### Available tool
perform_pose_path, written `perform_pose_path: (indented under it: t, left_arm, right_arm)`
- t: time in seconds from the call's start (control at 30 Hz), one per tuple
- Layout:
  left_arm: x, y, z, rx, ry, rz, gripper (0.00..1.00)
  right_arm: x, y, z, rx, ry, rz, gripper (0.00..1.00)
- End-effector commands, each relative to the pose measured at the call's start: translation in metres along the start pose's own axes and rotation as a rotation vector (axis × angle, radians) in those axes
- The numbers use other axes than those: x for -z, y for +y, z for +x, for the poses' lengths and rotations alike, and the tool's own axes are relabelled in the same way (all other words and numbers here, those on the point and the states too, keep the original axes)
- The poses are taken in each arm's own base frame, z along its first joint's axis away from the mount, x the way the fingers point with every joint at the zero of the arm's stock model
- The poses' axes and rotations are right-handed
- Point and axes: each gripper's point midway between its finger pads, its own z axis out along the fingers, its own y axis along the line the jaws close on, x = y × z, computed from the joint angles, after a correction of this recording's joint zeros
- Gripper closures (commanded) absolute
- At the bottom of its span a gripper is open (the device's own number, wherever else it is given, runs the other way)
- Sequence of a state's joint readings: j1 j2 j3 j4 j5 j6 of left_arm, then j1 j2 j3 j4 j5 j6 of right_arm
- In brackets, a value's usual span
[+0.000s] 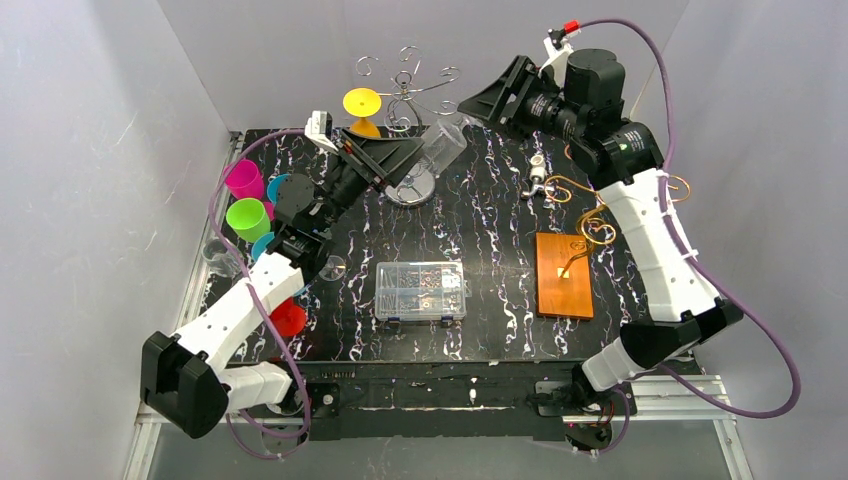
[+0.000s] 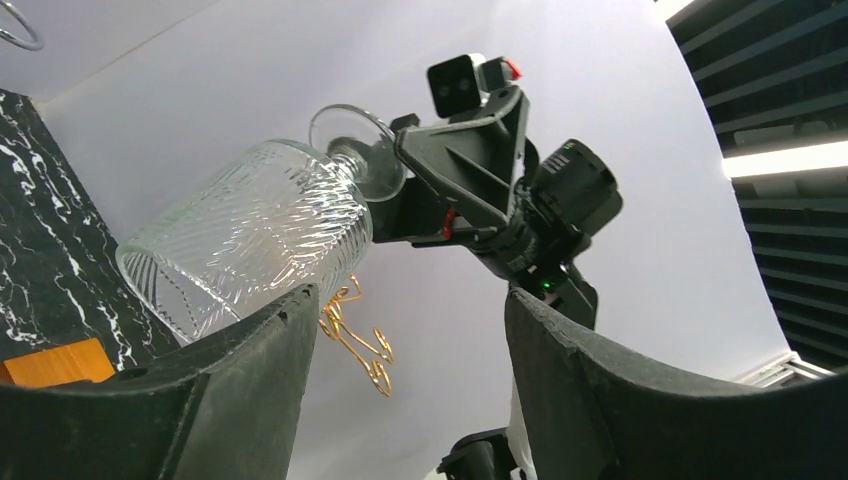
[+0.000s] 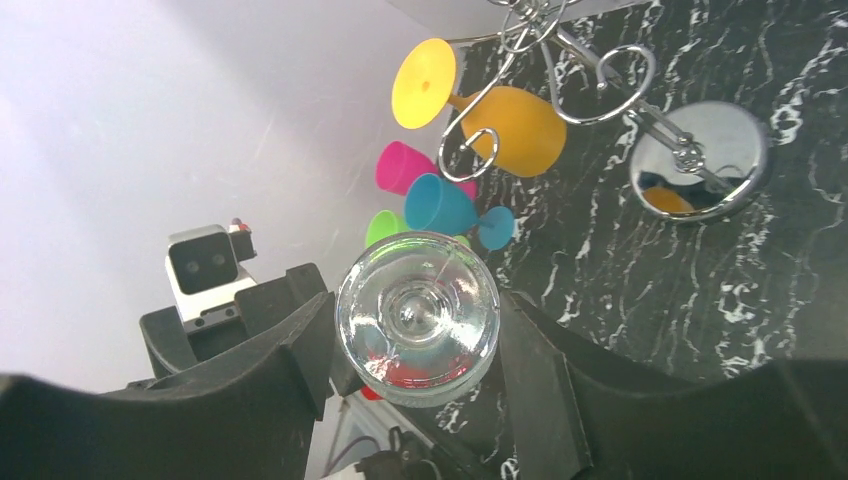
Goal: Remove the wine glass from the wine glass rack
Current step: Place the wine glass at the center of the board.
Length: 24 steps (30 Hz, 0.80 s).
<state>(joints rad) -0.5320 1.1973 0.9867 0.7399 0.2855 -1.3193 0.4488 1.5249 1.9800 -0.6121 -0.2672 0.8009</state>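
Your left gripper (image 2: 405,300) stands with fingers spread and nothing between them. The clear ribbed wine glass (image 2: 250,235) lies tilted just beyond one fingertip, its bowl toward that finger. The glass looks free of the wine glass rack (image 1: 405,85) and is carried by your right gripper (image 3: 415,300), whose fingers pinch it at the foot end, one on either side. The risk, as it appears: a left finger meeting the bowl off-centre could lever the ribbed glass round in the right fingers' hold and drop it onto the table (image 1: 500,200). A swing toward the rack, near the left fingers, could knock the yellow glass (image 1: 362,103) hanging there.
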Motion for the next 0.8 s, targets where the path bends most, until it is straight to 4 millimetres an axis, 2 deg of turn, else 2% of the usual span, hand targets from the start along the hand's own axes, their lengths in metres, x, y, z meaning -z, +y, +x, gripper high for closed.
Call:
perform_pose_path:
  t: [0.0,0.23,0.33,0.53,0.77]
  left_arm:
    - [0.010,-0.031,-0.009,-0.034,-0.033,0.069,0.34]
    - [0.030,-0.016,-0.011,-0.084,-0.071,-0.042,0.33]
    - [0.032,-0.003,-0.006,-0.080,-0.047,-0.097,0.33]
    - [0.013,0.025,0.006,-0.029,0.025,-0.146,0.32]
    - [-0.016,0.016,0.000,-0.015,0.033,-0.065,0.35]
  right_arm:
    - [0.026,0.053,-0.031,-0.028,-0.090,-0.223,0.63]
    - [0.026,0.042,-0.038,-0.046,-0.113,-0.204,0.63]
    - [0.026,0.041,-0.039,-0.046,-0.114,-0.204,0.63]
    - [0.026,0.040,-0.040,-0.045,-0.115,-0.203,0.63]
    - [0.024,0.036,-0.037,-0.047,-0.107,-0.199,0.63]
